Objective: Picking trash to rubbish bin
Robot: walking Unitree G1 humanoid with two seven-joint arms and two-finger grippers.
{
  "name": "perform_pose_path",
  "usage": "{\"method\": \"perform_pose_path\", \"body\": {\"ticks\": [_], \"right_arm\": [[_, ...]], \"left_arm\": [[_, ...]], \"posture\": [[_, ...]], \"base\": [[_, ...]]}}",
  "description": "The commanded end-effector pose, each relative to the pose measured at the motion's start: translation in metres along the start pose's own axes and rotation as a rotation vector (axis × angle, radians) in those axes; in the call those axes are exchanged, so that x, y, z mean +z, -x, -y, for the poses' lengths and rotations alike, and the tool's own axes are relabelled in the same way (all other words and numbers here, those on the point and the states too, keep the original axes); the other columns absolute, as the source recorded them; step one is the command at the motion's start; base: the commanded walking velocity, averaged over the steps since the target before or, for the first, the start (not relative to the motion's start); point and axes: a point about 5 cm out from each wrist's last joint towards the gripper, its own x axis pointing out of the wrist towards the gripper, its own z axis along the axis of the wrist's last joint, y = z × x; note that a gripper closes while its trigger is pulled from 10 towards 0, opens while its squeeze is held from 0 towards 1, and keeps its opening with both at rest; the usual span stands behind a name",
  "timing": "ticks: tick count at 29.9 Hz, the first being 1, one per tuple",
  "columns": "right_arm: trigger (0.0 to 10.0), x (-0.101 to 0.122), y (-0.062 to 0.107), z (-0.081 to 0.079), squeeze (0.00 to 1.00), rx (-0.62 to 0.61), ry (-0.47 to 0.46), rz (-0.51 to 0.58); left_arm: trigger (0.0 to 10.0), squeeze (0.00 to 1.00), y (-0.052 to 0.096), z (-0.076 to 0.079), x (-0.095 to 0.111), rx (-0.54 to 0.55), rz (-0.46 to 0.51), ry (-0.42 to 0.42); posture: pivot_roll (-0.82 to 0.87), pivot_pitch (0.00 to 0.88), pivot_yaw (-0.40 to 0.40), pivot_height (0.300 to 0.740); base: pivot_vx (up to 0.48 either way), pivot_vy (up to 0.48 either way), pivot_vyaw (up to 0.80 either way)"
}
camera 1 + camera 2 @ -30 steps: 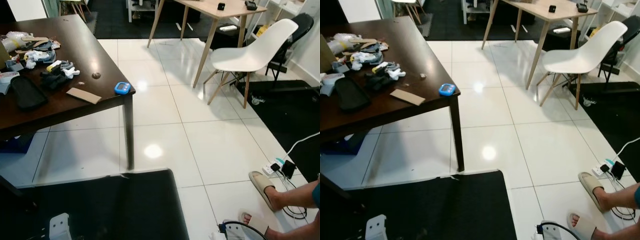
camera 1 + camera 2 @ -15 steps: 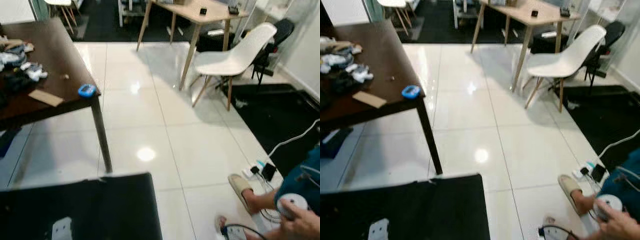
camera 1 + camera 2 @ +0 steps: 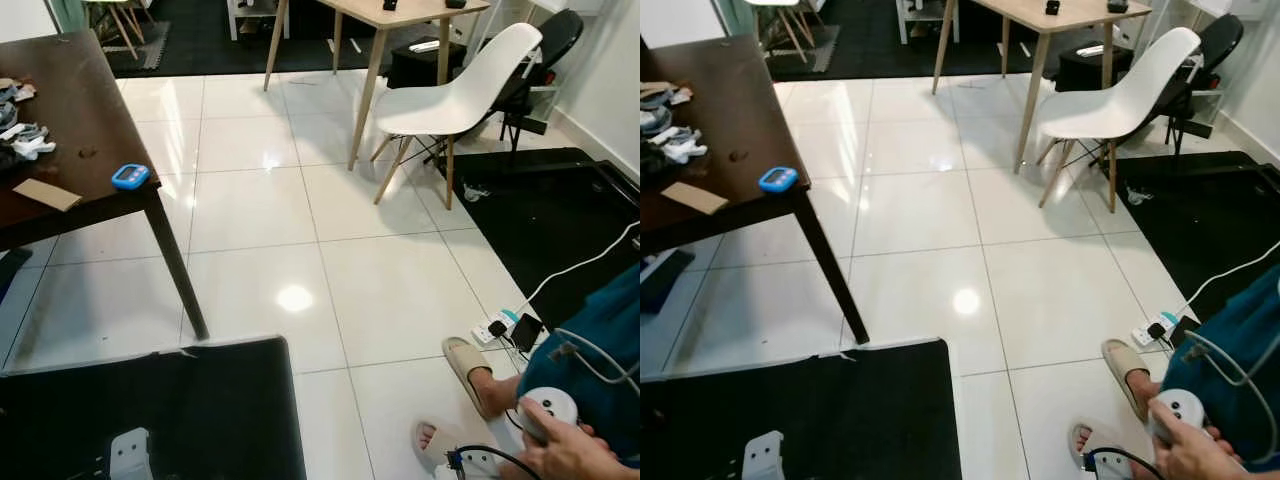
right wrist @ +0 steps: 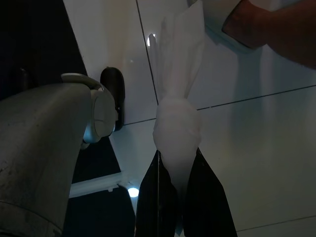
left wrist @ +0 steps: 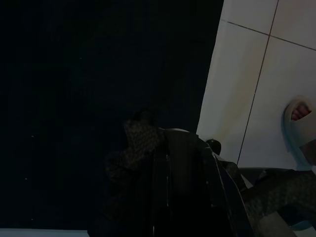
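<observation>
While no bin is in sight, the job reads as about half done: a piece of trash is in hand, the drop is not yet made.

Progress: the pick seems complete, and finding the bin and releasing the tissue are left; more clutter on the table may need later trips.

Floor (image 3: 260,230): glossy white tiles with thin grey joints, a bright lamp glare on one tile.

Mat (image 3: 200,410): flat matte black sheet just in front of the robot, with a ragged edge at the tile line.

Table (image 3: 80,130): dark brown wood with a smooth top and a slim straight leg; on it lie a heap of crumpled scraps, a flat cardboard piece (image 3: 40,193) and a small rounded blue gadget (image 3: 130,176).

Chair (image 3: 460,90): moulded white plastic shell on splayed wooden legs, beside a pale wooden desk.

Person: seated on the robot's right, feet in beige slippers (image 3: 470,372), a hand (image 3: 560,458) around a round white device; a white cable and power strip lie near.

Right gripper (image 4: 177,197): fingers pressed together on a tissue (image 4: 177,118), a soft white wad that twists to a thin creased tail above the tiles.

Left gripper: hangs idle over the mat in deep shade; whether the jaws are apart I cannot tell.
</observation>
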Motion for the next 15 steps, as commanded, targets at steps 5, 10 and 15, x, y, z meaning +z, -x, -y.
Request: {"method": "perform_pose_path", "body": {"ticks": [5, 10, 15], "right_arm": [[10.0, -0.0114, 0.0008, -0.0027, 0.0, 0.006, -0.006, -0.034], [10.0, -0.012, 0.0008, -0.0031, 0.0, 0.007, -0.008, -0.035], [10.0, -0.0114, 0.0006, -0.0041, 0.0, 0.007, -0.013, -0.033]], "left_arm": [[10.0, 0.0, 0.0017, 0.0159, -0.0355, -0.057, -0.125, 0.021], [10.0, 0.0, 0.0017, 0.0158, -0.0351, -0.06, -0.124, 0.019], [10.0, 0.0, 0.0013, 0.0161, -0.033, -0.069, -0.117, 0.014]], "posture": [[0.06, 0.111, -0.039, 0.74], [0.05, 0.11, -0.038, 0.74], [0.05, 0.103, -0.03, 0.74]], "base": [[0.0, 0.0, 0.0], [0.0, 0.0, 0.0], [0.111, 0.0, 0.0]]}}
